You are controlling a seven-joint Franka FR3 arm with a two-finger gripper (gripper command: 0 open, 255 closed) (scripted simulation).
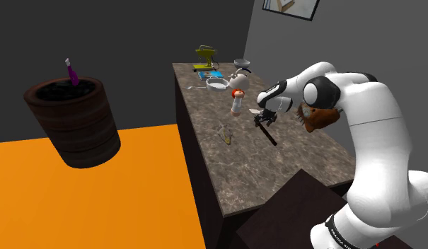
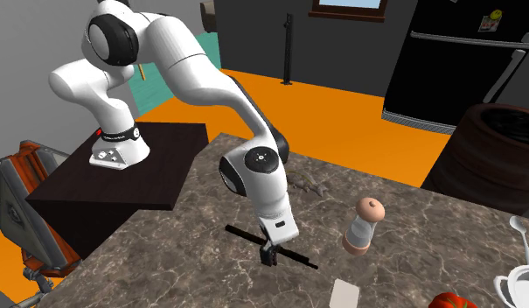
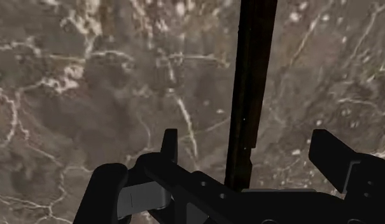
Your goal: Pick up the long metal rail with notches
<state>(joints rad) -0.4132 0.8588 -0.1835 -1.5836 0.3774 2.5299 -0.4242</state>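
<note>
While the all-black two-finger pincer (image 3: 248,141) hangs low, fingers apart, the long thin dark rail (image 3: 254,76) lies flat on the brown marbled tabletop (image 2: 166,262), between them, untouched. Step: pre-grasp. Next req'd: lower slightly, close across rail's width.

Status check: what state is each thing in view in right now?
rail, flat on the counter, not gripped
gripper, open, down astride the rail
mill, upright on the counter
fridge, doors shut
</note>
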